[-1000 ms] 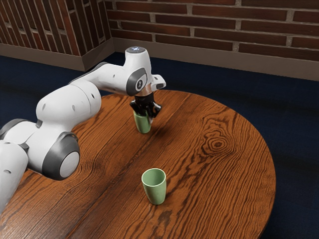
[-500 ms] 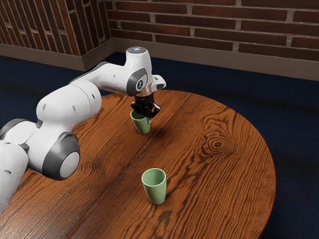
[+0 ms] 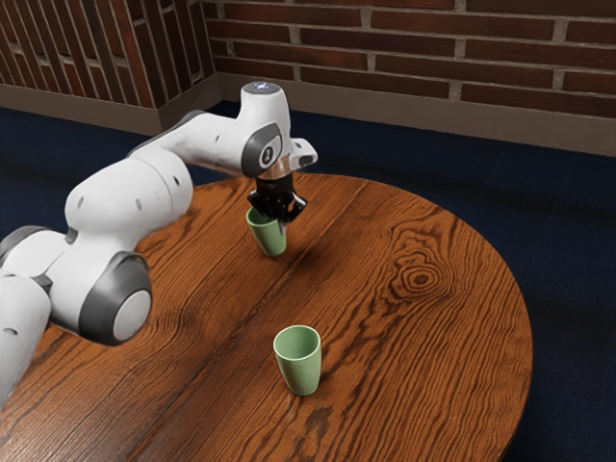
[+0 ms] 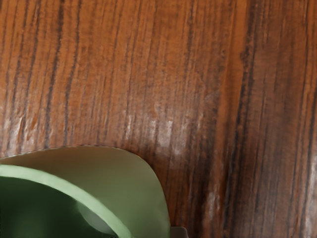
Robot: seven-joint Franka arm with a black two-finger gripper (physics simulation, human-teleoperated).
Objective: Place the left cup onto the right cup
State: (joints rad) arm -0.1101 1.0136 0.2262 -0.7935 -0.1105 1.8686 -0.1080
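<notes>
Since a second ago, the held cup is shifted slightly toward the exterior view's left. It is pale green, handleless and tilted, its rim gripped by the closed tool directly above. The second cup is stood well apart on the table.
</notes>
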